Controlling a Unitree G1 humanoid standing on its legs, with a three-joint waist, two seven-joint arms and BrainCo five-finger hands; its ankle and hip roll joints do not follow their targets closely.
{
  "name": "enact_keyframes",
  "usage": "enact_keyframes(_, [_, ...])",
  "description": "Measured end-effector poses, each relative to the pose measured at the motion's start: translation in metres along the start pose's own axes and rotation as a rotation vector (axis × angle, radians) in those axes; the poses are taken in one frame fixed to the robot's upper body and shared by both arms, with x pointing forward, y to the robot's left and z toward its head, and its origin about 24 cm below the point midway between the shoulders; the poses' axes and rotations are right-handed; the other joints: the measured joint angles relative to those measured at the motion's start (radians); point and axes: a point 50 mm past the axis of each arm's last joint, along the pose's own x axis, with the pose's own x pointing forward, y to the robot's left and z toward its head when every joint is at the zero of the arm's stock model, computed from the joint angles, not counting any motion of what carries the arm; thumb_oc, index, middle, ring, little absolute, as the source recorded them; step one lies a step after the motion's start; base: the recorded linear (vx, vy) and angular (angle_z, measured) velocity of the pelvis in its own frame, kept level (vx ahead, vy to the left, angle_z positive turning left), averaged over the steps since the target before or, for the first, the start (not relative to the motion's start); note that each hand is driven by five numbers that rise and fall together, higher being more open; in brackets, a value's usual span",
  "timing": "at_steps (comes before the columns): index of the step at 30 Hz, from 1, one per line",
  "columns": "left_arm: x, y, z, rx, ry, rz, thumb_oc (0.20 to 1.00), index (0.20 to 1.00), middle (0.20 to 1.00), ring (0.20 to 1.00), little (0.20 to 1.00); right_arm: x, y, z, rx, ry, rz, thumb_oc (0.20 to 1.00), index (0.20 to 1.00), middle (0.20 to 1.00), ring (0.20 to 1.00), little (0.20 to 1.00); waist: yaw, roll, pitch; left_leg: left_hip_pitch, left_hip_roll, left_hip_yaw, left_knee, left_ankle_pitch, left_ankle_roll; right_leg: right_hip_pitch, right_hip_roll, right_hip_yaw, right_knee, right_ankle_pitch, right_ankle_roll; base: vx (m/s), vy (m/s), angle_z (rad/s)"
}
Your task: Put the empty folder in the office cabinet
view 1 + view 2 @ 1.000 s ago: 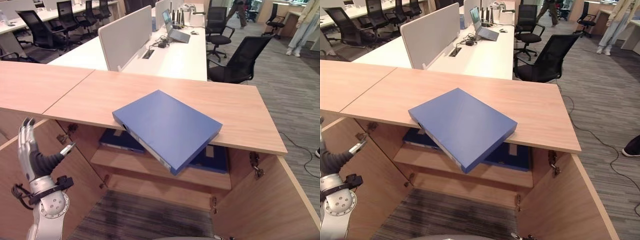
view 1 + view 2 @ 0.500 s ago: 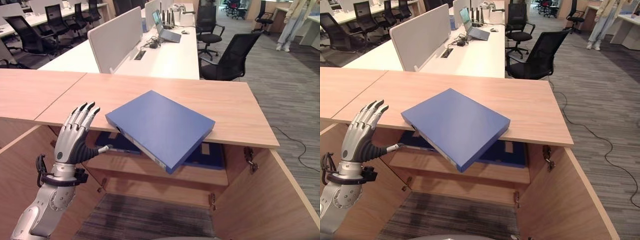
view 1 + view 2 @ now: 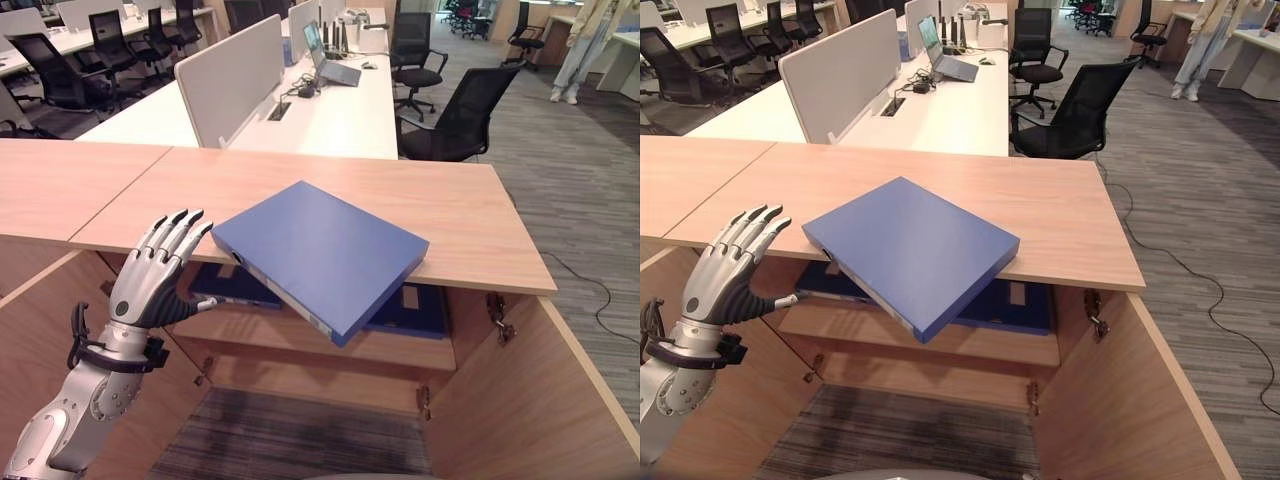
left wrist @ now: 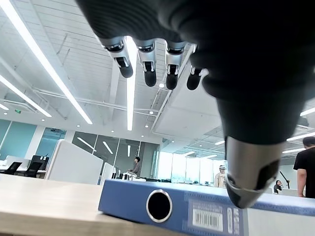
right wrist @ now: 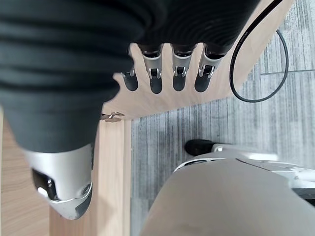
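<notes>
Left hand closing in on the folder — my left hand (image 3: 145,290) has risen and crept right toward it.
Nothing stowed yet: the blue folder (image 3: 320,252) lies on the cabinet top (image 3: 470,215), near corner overhanging, just right of my spread fingertips — grasp and shelving remain.

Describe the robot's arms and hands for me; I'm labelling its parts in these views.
The left arm is smooth silver-grey metal with a round joint housing. A black strap and thin black cable ring the wrist. The left hand has a dark ribbed cover over its palm and thumb base, with slim silver fingers tipped in black. The right hand has the same ribbed cover, silver black-tipped fingers and a silver thumb.
</notes>
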Motion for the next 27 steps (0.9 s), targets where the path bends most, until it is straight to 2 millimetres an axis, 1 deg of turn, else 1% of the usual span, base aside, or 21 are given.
enact_keyframes(2, [0.005,-0.004,0.005,-0.012,-0.032,-0.001,1.0,1.0,1.0,1.0,1.0,0.0,0.0,0.001,-0.002,-0.003,0.001,1.0,1.0,1.0,1.0,1.0,-0.001,0.0,-0.003,0.0,0.0,0.001,0.0,0.0,0.0,0.0,0.0,0.001,0.0,0.0,0.0,0.0,0.0,0.0])
enact_keyframes(4, [0.008,-0.009,0.011,-0.032,-0.054,-0.013,1.0,1.0,1.0,1.0,1.0,0.0,0.0,0.001,-0.002,-0.003,0.0,1.0,1.0,1.0,1.0,1.0,-0.013,-0.004,-0.008,0.001,0.0,0.002,0.0,0.0,0.0,0.0,0.0,0.002,0.0,0.0,0.0,0.01,0.006,-0.02])
enact_keyframes(5, [0.011,-0.012,0.015,-0.045,-0.072,-0.019,1.0,1.0,1.0,1.0,1.0,0.0,0.0,0.001,-0.002,-0.003,0.0,1.0,1.0,1.0,1.0,1.0,-0.016,0.0,-0.005,0.001,0.0,0.003,0.0,0.0,0.0,-0.001,0.0,0.004,0.0,0.0,0.001,0.01,0.011,-0.06])
enact_keyframes(6, [0.012,-0.014,0.018,-0.055,-0.089,-0.024,1.0,1.0,1.0,1.0,1.0,0.0,0.0,0.002,-0.002,-0.004,0.0,1.0,1.0,1.0,1.0,1.0,-0.021,-0.004,-0.008,0.003,0.0,0.007,0.0,0.0,0.0,-0.001,0.0,0.008,0.0,0.001,0.001,0.0,0.009,-0.11])
enact_keyframes(8, [0.015,-0.017,0.022,-0.066,-0.113,-0.042,1.0,1.0,1.0,1.0,1.0,0.0,0.0,0.001,-0.001,-0.002,-0.002,1.0,1.0,1.0,1.0,1.0,-0.023,-0.001,-0.008,0.003,0.0,0.014,0.0,0.0,0.0,-0.002,0.0,0.015,0.0,0.002,0.003,-0.04,0.006,-0.11])
enact_keyframes(11, [0.018,-0.016,0.023,-0.043,-0.138,-0.06,1.0,1.0,1.0,1.0,1.0,0.0,0.0,0.0,-0.002,0.002,-0.003,1.0,1.0,1.0,1.0,1.0,-0.029,0.0,-0.009,0.003,0.0,0.025,0.0,0.0,0.0,-0.007,0.001,0.025,0.0,0.008,0.0,-0.02,0.007,-0.09])
enact_keyframes(15, [0.015,-0.021,0.017,-0.02,-0.138,-0.132,1.0,1.0,1.0,1.0,1.0,0.0,-0.002,-0.001,0.0,0.007,-0.007,1.0,1.0,1.0,1.0,1.0,-0.035,0.008,-0.014,0.004,0.0,0.028,-0.001,0.0,0.0,-0.008,0.0,0.028,0.0,0.013,-0.002,0.0,0.002,-0.01])
enact_keyframes(19, [0.013,-0.023,0.018,-0.01,-0.163,-0.176,1.0,1.0,1.0,1.0,1.0,0.0,-0.002,-0.001,0.0,0.007,-0.009,1.0,1.0,1.0,1.0,1.0,-0.035,0.01,-0.017,0.004,0.0,0.03,0.0,0.0,0.0,-0.008,0.0,0.031,0.0,0.014,-0.001,0.0,0.0,0.0])
enact_keyframes(20, [0.013,-0.023,0.017,-0.009,-0.16,-0.186,1.0,1.0,1.0,1.0,1.0,0.0,-0.002,-0.001,0.0,0.007,-0.008,1.0,1.0,1.0,1.0,1.0,-0.037,0.01,-0.018,0.005,0.0,0.03,-0.001,-0.004,-0.005,-0.007,0.0,0.031,0.0,0.014,0.0,0.0,0.0,0.0])
enact_keyframes(22, [0.013,-0.024,0.017,-0.006,-0.159,-0.19,1.0,1.0,1.0,1.0,1.0,0.0,-0.002,-0.001,0.0,0.007,-0.008,1.0,1.0,1.0,1.0,1.0,-0.039,0.009,-0.02,0.006,0.0,0.031,-0.001,0.0,0.001,-0.006,0.0,0.032,0.0,0.015,0.0,-0.02,0.002,0.0])
enact_keyframes(27, [0.012,-0.025,0.017,0.007,-0.166,-0.205,1.0,1.0,1.0,1.0,1.0,0.0,-0.003,-0.001,-0.001,0.006,-0.009,1.0,1.0,1.0,1.0,1.0,-0.041,0.009,-0.024,0.007,0.0,0.031,-0.001,0.0,0.001,-0.006,0.0,0.032,0.0,0.015,0.0,0.0,0.0,0.0])
